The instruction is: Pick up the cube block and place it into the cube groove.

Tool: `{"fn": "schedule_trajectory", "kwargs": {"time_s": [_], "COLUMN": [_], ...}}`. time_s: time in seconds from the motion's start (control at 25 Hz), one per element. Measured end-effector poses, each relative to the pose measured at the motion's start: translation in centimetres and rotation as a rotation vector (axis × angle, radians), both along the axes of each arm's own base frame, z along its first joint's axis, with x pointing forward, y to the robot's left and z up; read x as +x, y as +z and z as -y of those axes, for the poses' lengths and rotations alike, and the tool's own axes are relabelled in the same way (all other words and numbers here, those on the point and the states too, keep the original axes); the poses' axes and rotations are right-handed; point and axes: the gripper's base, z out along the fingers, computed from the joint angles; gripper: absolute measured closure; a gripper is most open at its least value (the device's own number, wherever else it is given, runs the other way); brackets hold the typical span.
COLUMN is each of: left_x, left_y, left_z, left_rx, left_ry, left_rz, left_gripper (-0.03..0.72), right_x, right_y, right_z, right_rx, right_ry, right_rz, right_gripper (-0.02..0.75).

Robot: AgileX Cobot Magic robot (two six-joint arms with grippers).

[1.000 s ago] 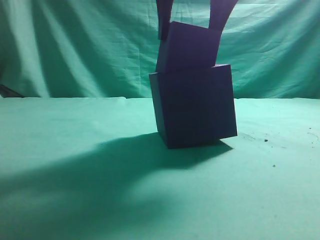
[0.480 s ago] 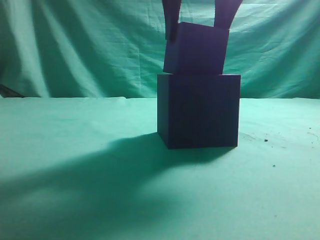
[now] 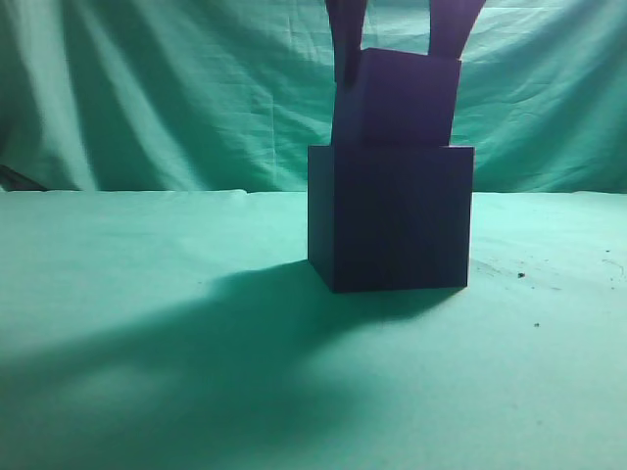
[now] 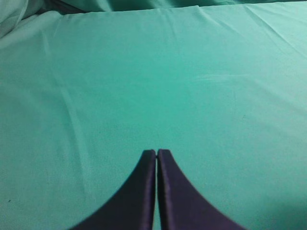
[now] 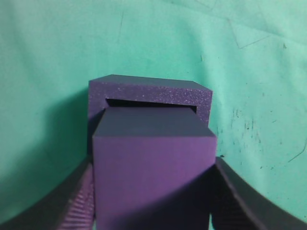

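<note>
Your right tool (image 3: 404, 29) holds the cube block (image 3: 396, 98) between its fingers, its lower end already entering the cube groove (image 5: 149, 104) directly below, slightly tilted, while your left tool (image 4: 157, 152) stays closed and empty over the bench (image 4: 144, 86).

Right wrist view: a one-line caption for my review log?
Right gripper holds the cube block over the dark box, its lower end entering the cube groove.

We see a green cloth (image 3: 147, 323) covering the whole table, smooth near us and flecked with a few dark specks at the right. Behind it hangs a wrinkled green backdrop curtain (image 3: 167, 98). A broad dark shadow (image 3: 176, 362) stretches across the cloth toward the near left.
</note>
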Motion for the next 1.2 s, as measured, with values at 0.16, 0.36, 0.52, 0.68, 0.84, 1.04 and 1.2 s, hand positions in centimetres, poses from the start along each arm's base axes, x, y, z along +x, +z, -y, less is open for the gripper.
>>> {"fn": "schedule_trajectory", "kwargs": {"time_s": [0.16, 0.36, 0.52, 0.68, 0.84, 1.04, 1.2], "left_x": [0.0, 0.0, 0.0, 0.0, 0.0, 0.0, 0.0], "left_y": [0.0, 0.0, 0.0, 0.0, 0.0, 0.0, 0.0], "left_z": [0.0, 0.0, 0.0, 0.0, 0.0, 0.0, 0.0], "left_rx": [0.000, 0.000, 0.000, 0.000, 0.000, 0.000, 0.000], "left_ry": [0.000, 0.000, 0.000, 0.000, 0.000, 0.000, 0.000], "left_rz": [0.000, 0.000, 0.000, 0.000, 0.000, 0.000, 0.000], "left_gripper": [0.688, 0.688, 0.688, 0.688, 0.688, 0.688, 0.688], "right_x": [0.0, 0.0, 0.0, 0.0, 0.0, -0.1, -1.0], "right_y": [0.0, -0.1, -0.1, -0.1, -0.1, 0.2, 2.7], "right_z": [0.0, 0.0, 0.0, 0.0, 0.1, 0.1, 0.9], "right_rx": [-0.002, -0.003, -0.004, -0.004, -0.007, -0.005, 0.034], "right_ry": [0.000, 0.000, 0.000, 0.000, 0.006, 0.020, 0.048], "right_rz": [0.001, 0.000, -0.001, -0.001, -0.003, 0.003, 0.059], "right_gripper": [0.323, 0.323, 0.323, 0.243, 0.200, 0.274, 0.471]}}
